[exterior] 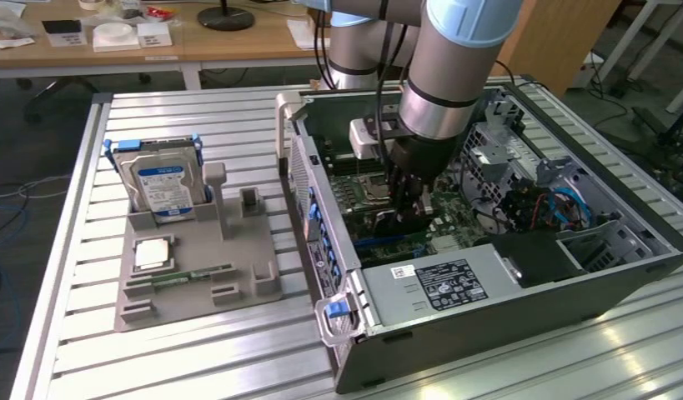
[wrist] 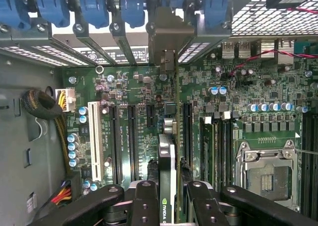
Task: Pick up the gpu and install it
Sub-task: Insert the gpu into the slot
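Arm (exterior: 458, 75) vertical; gpu (wrist: 167, 156) between jaws

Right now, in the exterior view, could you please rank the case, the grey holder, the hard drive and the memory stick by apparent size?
Largest to smallest:
1. case
2. grey holder
3. hard drive
4. memory stick

overhead: case (exterior: 486, 333) is open upward; arm (exterior: 464, 67) reaches straight down inside and takes up the middle.
card lane: gpu (wrist: 168, 181) edge-on, clamped in gripper (wrist: 171, 206); bare expansion slots (wrist: 133, 141) on one side, memory slots (wrist: 221, 146) on the other.
rear wall: blue clips (wrist: 94, 7) crowd the card's bracket end.
board edge: cable bundle (wrist: 42, 104) in the way.
far bay: drive cage (exterior: 508, 154) and cables (exterior: 553, 204) block it.
table (exterior: 208, 358): free strip between fixture (exterior: 197, 275) and case.
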Tool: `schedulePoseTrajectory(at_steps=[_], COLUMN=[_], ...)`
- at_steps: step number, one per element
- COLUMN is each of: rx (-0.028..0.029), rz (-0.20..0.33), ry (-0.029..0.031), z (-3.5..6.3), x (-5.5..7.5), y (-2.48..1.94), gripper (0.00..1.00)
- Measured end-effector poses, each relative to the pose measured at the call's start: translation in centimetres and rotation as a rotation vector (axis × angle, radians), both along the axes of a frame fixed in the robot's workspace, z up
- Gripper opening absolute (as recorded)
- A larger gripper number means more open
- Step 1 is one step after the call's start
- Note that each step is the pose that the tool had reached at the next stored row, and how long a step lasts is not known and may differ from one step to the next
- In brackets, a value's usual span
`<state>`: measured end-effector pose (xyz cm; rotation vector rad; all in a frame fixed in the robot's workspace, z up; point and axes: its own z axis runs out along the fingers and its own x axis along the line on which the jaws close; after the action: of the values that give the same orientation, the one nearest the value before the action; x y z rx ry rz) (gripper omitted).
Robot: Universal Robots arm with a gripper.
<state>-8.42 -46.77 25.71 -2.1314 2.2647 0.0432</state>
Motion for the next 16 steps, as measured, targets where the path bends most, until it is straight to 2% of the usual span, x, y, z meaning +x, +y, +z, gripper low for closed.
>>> schedulePoseTrajectory(at_steps=[6,10,16], rx=[-0.0003,-0.0002,0.0005], rz=[-0.01,-0.01,-0.01], ry=[0.0002,0.0001,0.0001], z=[-0.15,-0.16,-0.51], x=[0.0,-0.01,-0.03], y=[-0.01,-0.3,-0.32], gripper=[0.27,0.27,0.27])
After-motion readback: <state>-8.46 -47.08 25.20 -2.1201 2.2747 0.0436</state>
